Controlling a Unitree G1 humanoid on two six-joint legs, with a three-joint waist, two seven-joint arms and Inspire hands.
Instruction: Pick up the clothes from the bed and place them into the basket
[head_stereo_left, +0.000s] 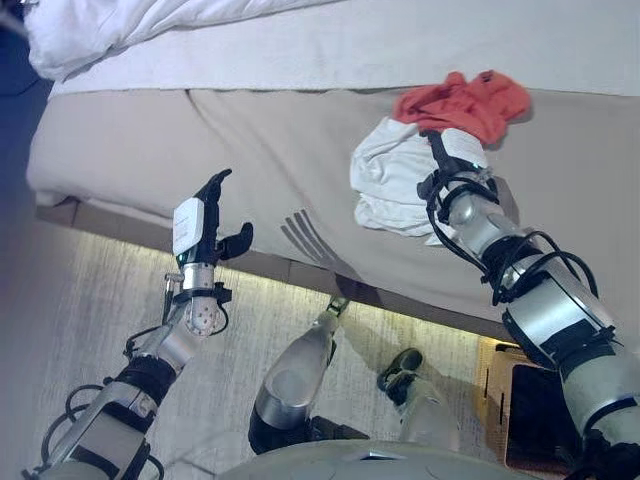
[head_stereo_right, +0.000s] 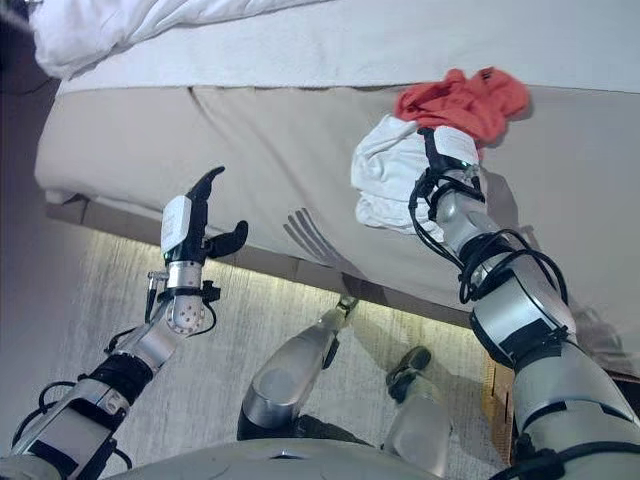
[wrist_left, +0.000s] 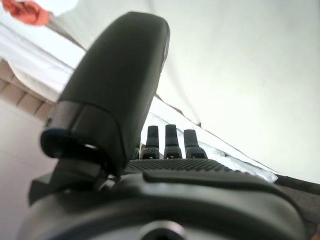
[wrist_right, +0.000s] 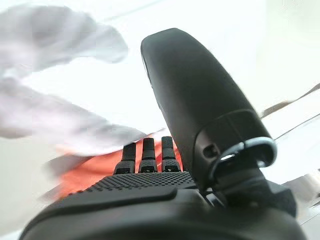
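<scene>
A red garment (head_stereo_left: 470, 100) and a white garment (head_stereo_left: 390, 180) lie bunched together on the beige bed (head_stereo_left: 250, 130), at its near edge on the right. My right hand (head_stereo_left: 440, 155) reaches up onto them where white and red meet. In the right wrist view its fingers (wrist_right: 144, 152) are straight and the thumb stands up, with the red cloth (wrist_right: 85, 175) just past them. My left hand (head_stereo_left: 205, 225) is raised in front of the bed's side, open and empty, well left of the clothes. A brown basket (head_stereo_left: 530, 410) stands on the floor at the lower right, partly hidden by my right arm.
A white duvet (head_stereo_left: 120, 30) is heaped at the bed's far left, and a white sheet (head_stereo_left: 400, 40) runs along the back. The bed's base (head_stereo_left: 120, 225) has a lit strip above the pale carpet (head_stereo_left: 90, 320).
</scene>
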